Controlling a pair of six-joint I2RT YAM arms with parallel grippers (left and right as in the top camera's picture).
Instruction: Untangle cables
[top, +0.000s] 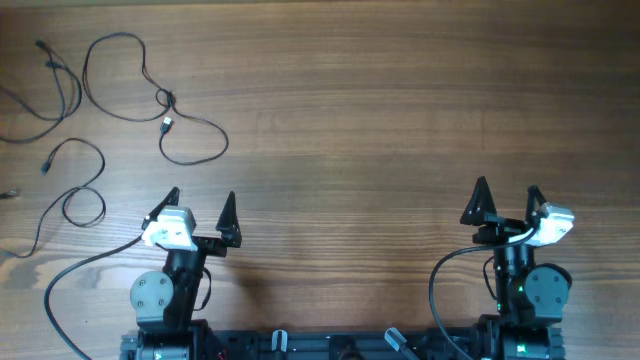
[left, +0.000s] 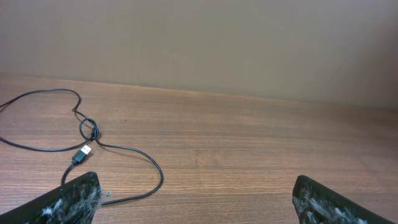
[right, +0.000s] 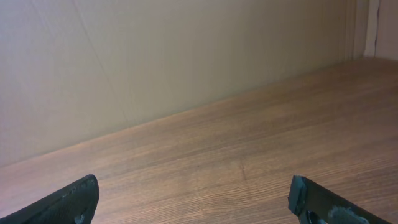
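Several thin black cables lie on the wooden table at the far left. One looped cable (top: 140, 62) crosses itself in a small knot (top: 166, 98) and ends in a silver-tipped plug (top: 167, 124); it also shows in the left wrist view (left: 90, 130) with the plug (left: 81, 154). Another cable (top: 72, 175) loops nearer the front left. A third cable (top: 60, 85) lies at the far left edge. My left gripper (top: 200, 207) is open and empty, just in front of the cables. My right gripper (top: 508, 200) is open and empty at the front right, far from them.
A thicker black robot cable (top: 70, 275) curves from the left gripper's wrist to the front left. The pale wall (right: 186, 56) stands behind the table's far edge.
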